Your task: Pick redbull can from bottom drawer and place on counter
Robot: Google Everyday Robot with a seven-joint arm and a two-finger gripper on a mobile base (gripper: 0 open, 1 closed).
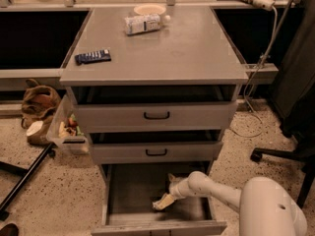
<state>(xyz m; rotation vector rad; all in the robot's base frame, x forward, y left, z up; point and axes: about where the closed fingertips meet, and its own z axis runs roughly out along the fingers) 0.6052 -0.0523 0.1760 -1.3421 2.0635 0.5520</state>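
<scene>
The bottom drawer [129, 191] is pulled open under two shallower drawers with black handles. My gripper [162, 202] is down inside it, near the middle of the floor, with its cream tip pointing left and forward. A small silvery thing, apparently the redbull can [172, 178], shows by my gripper tip toward the front of the drawer and is partly hidden by the arm. The gripper tip is right at it. The grey counter [172, 53] tops the cabinet.
On the counter lie a white plastic bottle [143, 23], a white bowl [149, 9] and a dark blue remote [92, 56]. A bin of clutter [69, 128] and a bag [38, 102] sit on the floor at the left. An office chair base [280, 156] stands at the right.
</scene>
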